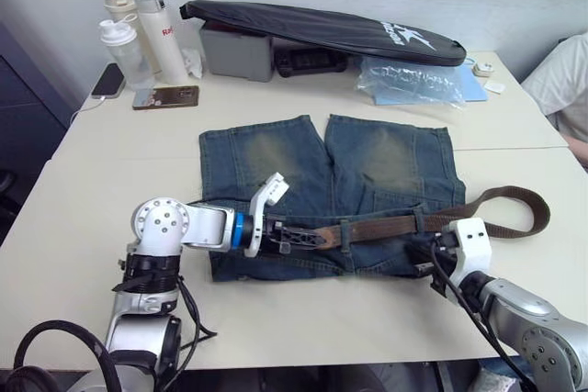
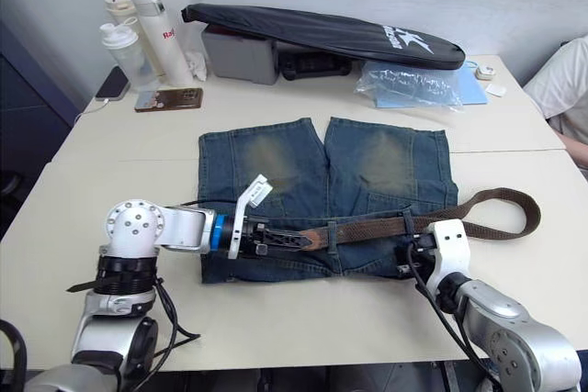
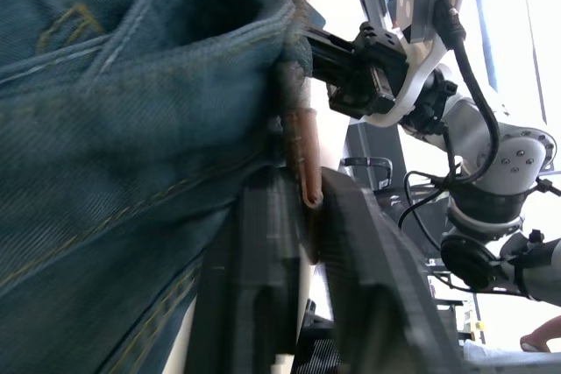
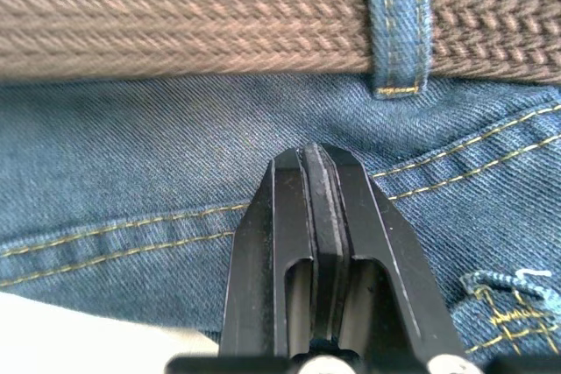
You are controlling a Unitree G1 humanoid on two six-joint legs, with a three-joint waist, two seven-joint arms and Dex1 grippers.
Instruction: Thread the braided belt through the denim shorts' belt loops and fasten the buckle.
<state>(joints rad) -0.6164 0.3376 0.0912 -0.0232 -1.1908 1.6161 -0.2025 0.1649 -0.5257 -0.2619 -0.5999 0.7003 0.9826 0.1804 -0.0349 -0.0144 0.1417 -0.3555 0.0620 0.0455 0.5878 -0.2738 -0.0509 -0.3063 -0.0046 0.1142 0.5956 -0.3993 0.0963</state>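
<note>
The denim shorts lay flat on the pale worktop, waistband toward the robot. The braided belt ran along the waistband under the belt loops, and its far end curved in a loop off the shorts' right side onto the worktop. The left tool reached in from the shorts' left side along the waistband, its fingers pinched narrow on the belt's tan tip, which stood between them in the left wrist view. The buckle could not be made out, perhaps hidden by that tool. The right tool rested on the denim just below the belt near the shorts' right edge, its two fingers pressed together with nothing between them.
</note>
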